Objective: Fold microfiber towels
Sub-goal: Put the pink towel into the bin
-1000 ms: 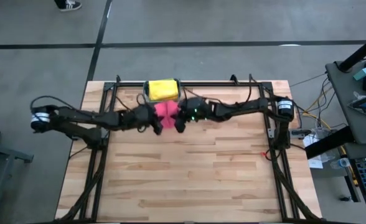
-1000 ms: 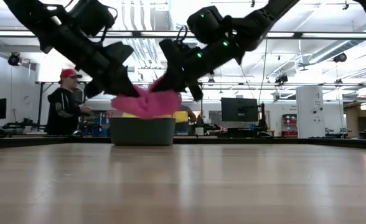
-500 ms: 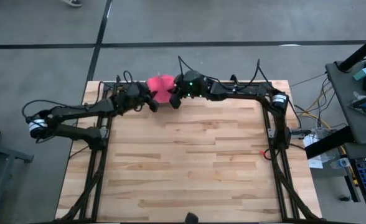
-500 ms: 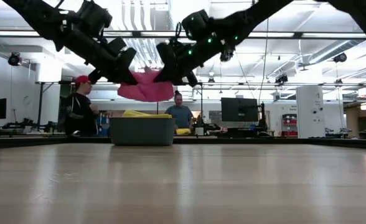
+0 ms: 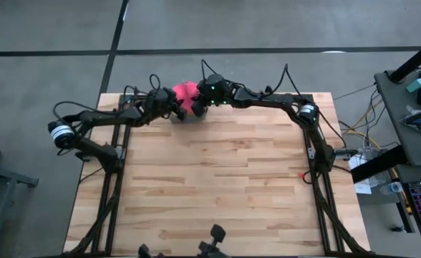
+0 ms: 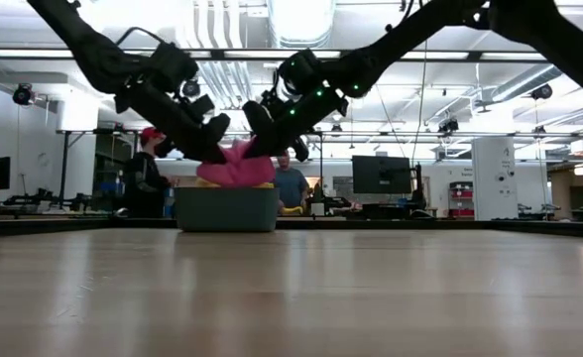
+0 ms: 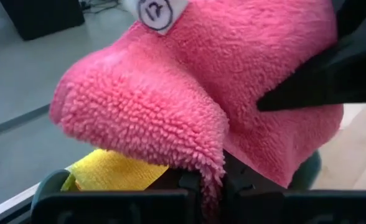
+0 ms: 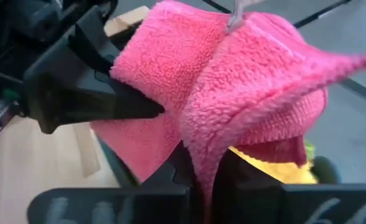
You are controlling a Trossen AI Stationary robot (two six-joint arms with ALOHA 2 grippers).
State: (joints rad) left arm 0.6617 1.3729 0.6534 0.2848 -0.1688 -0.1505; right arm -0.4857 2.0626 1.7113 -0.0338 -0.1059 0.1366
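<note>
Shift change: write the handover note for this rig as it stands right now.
Left gripper: shut on the pink towel.
Right gripper: shut on the same towel's other side.
Things: pink towel hangs bunched between both grippers, just above the bin at the table's far edge; a yellow towel lies in the bin.
Done: yellow towel binned.
Left: lower and release pink. A bit of a green towel is also in view in the bin.

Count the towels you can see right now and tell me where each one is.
3. A pink towel hangs between the left hand and right hand, both shut on it, above the bin. A yellow towel lies in the bin beneath it, with a bit of a green towel showing beside it. More may be hidden underneath.
</note>
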